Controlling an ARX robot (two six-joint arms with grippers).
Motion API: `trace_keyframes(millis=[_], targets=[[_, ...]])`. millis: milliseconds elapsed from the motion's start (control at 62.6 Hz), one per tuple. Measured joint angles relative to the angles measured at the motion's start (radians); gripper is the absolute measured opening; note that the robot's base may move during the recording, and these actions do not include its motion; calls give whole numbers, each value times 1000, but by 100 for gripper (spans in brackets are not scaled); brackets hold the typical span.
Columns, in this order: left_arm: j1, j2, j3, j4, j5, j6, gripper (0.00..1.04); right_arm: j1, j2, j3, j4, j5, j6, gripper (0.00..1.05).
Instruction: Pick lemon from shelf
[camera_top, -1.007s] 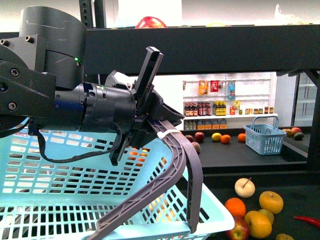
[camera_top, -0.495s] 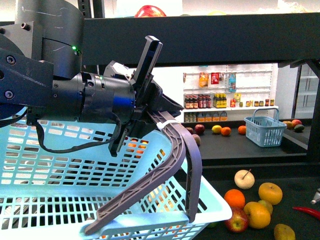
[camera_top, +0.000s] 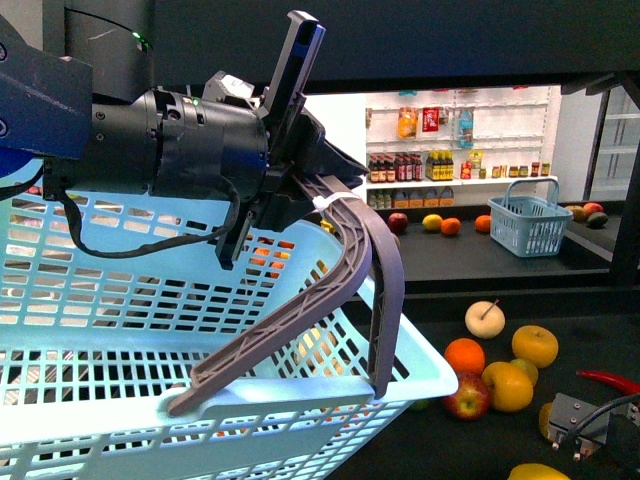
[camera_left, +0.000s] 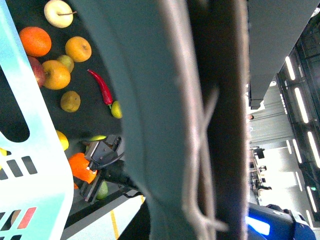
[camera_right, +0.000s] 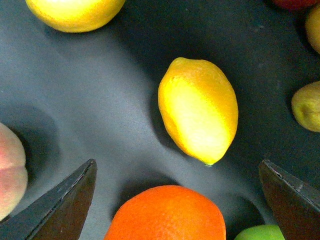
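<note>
On the dark tray of the shelf (camera_right: 75, 105), the lemon (camera_right: 198, 111) lies on its side, clear of its neighbours. It is straight ahead of the right gripper (camera_right: 177, 162), whose jaws stand wide apart with only bare tray, the top of an orange (camera_right: 167, 215) and part of a green fruit between them. That orange sits near the lemon's pointed end, apart from it as far as I can see.

By its look the lemon should be light and firm, with a waxy rind that could slip. Its rounded shape could roll or squirt out of a poor pinch. The best hold, I judge, is across its narrow middle rather than over the tapered ends. Its long axis runs slantwise to the line between the jaws, so a small turn of the wrist may be called for, and the orange may get in a finger's way.

Further out, the left gripper (camera_top: 300, 200) is clamped on the handle (camera_top: 350, 270) of a pale blue basket (camera_top: 120, 400), held up in front of the shelf.

Only the finger ends show in the right wrist view, the lemon's underside is hidden, and the orange is cut off. The left wrist view is mostly filled by the handle. In the front view a yellow sliver at the bottom edge may be the lemon; I cannot tell.
</note>
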Motion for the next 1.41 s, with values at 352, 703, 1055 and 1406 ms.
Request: trace_keyframes(millis=[352, 703, 1055, 1406], targets=[[0, 0, 0, 0, 0, 0, 7, 20, 164, 237, -49, 26, -122, 97], [0, 0, 0, 0, 0, 0, 7, 27, 285, 370, -89, 33, -149, 97], [0, 0, 0, 0, 0, 0, 7, 39, 344, 441, -92, 45, -124, 83], [0, 0, 0, 0, 0, 0, 7, 36, 310, 386, 27, 71, -32, 64]])
